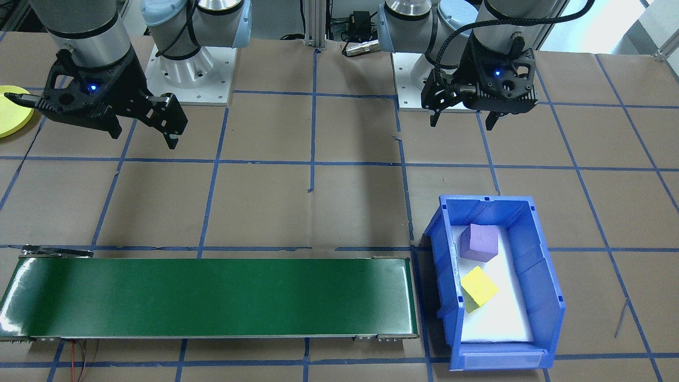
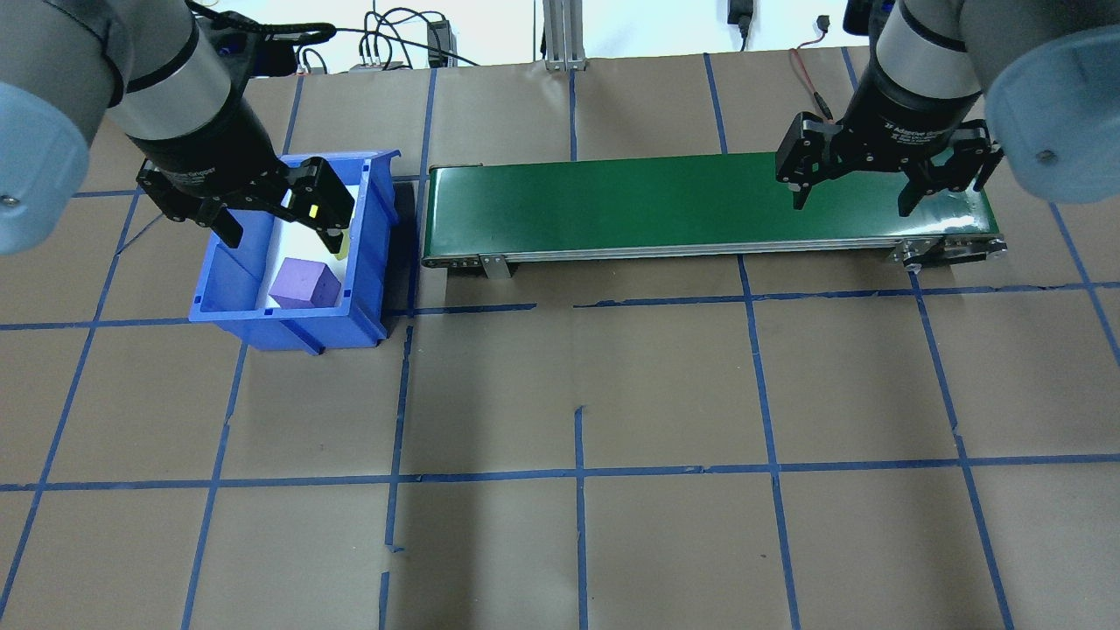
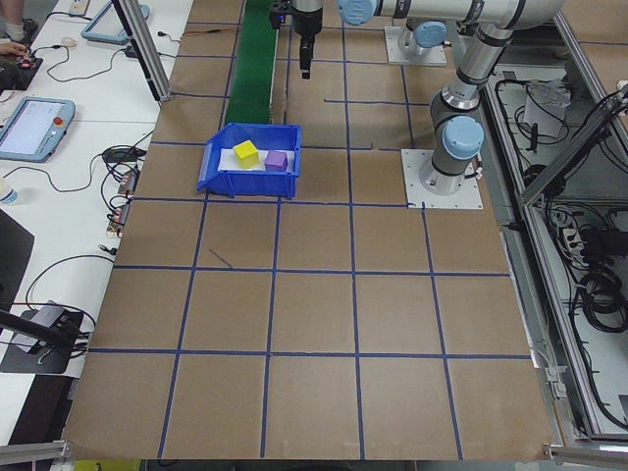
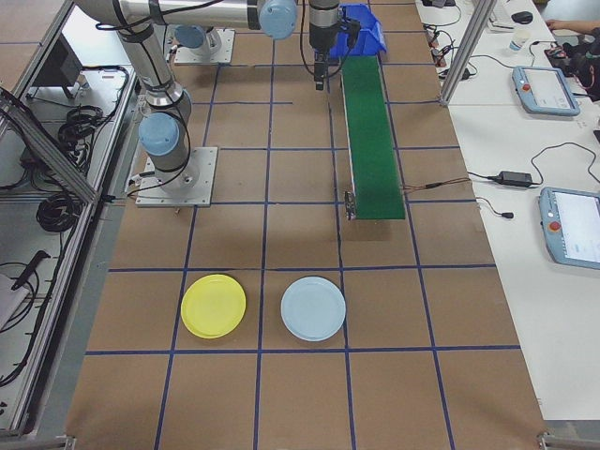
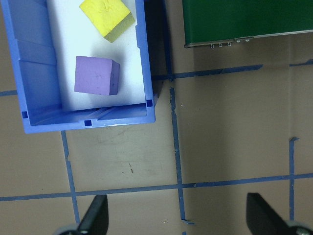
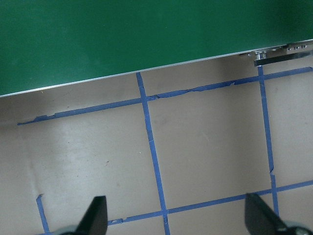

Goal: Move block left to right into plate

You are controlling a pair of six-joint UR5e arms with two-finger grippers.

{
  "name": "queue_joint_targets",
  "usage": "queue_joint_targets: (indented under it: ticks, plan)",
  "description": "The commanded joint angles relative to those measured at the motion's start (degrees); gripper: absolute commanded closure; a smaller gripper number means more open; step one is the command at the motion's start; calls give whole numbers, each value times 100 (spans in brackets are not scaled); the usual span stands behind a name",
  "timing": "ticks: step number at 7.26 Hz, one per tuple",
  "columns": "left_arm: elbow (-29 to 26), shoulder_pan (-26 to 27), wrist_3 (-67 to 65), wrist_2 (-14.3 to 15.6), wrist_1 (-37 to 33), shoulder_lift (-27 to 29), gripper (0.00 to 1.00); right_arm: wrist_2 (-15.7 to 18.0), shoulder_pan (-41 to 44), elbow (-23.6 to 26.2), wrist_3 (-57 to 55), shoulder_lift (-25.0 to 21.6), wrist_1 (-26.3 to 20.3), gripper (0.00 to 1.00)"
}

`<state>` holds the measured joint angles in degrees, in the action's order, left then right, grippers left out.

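Observation:
A purple block and a yellow block lie in the blue bin; the left wrist view shows the purple block and the yellow block from above. My left gripper hangs high over the bare table on my side of the bin, open and holding nothing, and it looks the same from the front. Above the bare table beside the green conveyor, my right gripper is also open with nothing in it. The yellow plate lies on the table beyond the conveyor's end, and its edge shows in the front view.
The green conveyor belt runs from beside the bin toward my right side. A light-blue plate lies next to the yellow one. Blue tape lines grid the brown table. Tablets and cables sit on side desks.

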<state>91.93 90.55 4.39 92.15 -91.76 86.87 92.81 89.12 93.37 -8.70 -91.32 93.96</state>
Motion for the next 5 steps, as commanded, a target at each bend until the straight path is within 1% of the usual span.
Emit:
queue_joint_targets:
  ticks: [1, 5]
  plan:
    - [0, -19, 0, 13, 0, -21, 0, 0, 0, 6, 0, 0, 0, 0]
    - [0, -81, 9, 5, 0, -13, 0, 0, 0, 6, 0, 0, 0, 0]
